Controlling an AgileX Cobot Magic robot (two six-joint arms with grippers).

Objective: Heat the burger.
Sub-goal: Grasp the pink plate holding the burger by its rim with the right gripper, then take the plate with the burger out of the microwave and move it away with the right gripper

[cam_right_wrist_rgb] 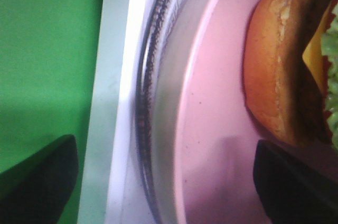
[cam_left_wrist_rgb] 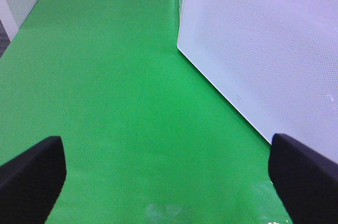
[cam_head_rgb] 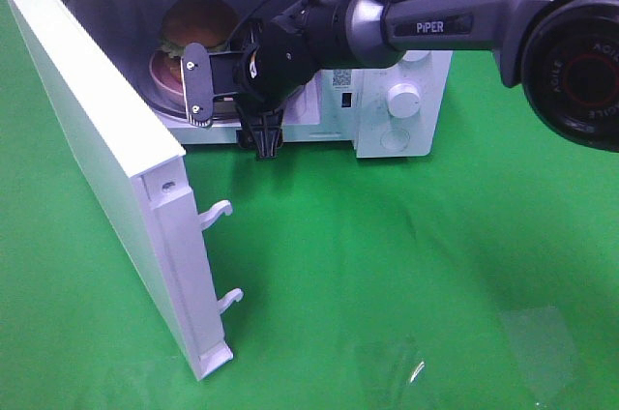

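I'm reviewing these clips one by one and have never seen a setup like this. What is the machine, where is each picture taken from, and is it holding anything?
This is a robot with two arms, each ending in a gripper with two fingers. The wide picture comes from a camera mounted high, looking down on a green cloth with a white microwave, its door swung open. The burger sits inside on a pink plate.

The other two pictures come from cameras on the wrists. The right one looks past its own fingers at the plate's rim and the burger's bun at the microwave's opening; the right gripper stands open at that rim, holding nothing. The left one shows only cloth and the door's outside; the left gripper is open and empty.
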